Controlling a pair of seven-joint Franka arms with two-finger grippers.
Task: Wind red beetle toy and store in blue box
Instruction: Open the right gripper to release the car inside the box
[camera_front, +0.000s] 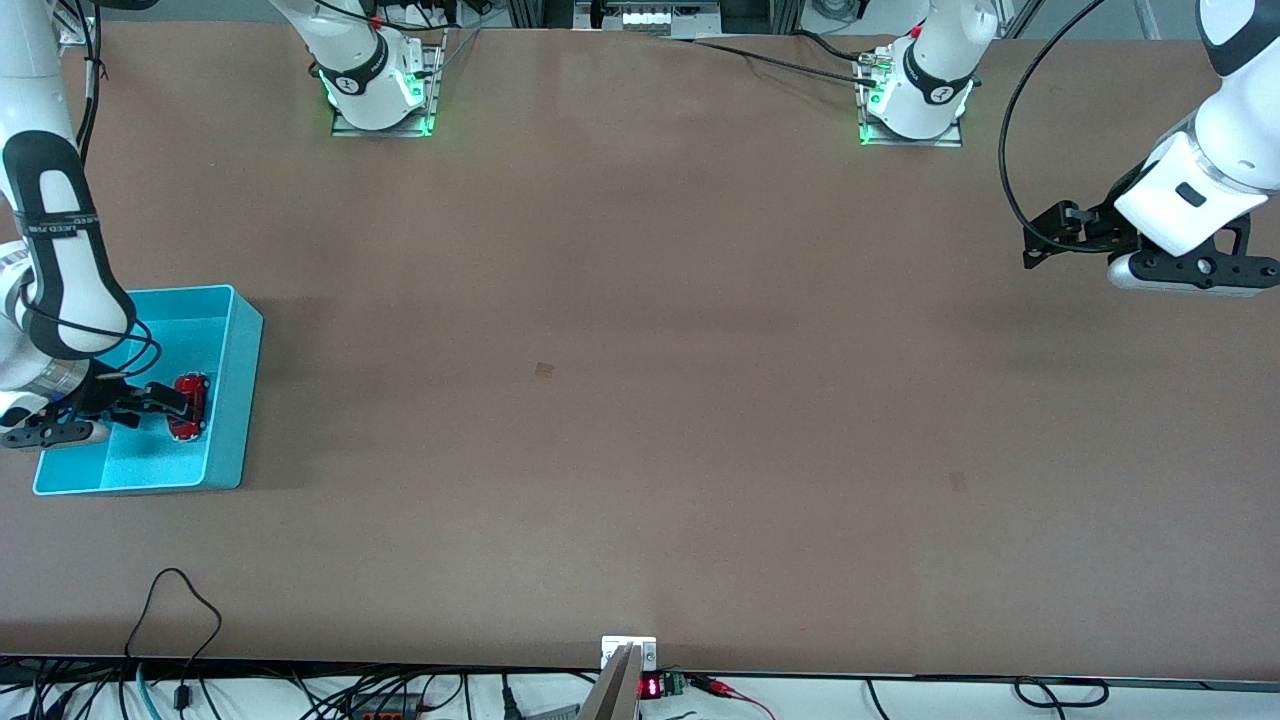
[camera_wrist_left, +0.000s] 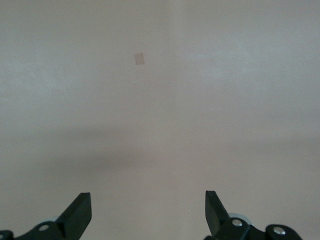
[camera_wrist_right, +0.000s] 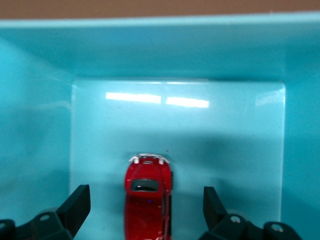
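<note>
The red beetle toy (camera_wrist_right: 148, 200) lies on the blue box (camera_front: 236, 330) floor between the right gripper's (camera_wrist_right: 145, 212) wide-open, empty jaws, which could snag it when lifting; left gripper (camera_wrist_left: 148, 210) waits open over the bare worktop (camera_front: 640, 400).

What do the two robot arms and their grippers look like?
Both arms are glossy white with black joint bands and black cables. The bases glow green. The left gripper and the right gripper are black, each with two wedge-shaped fingers.
</note>
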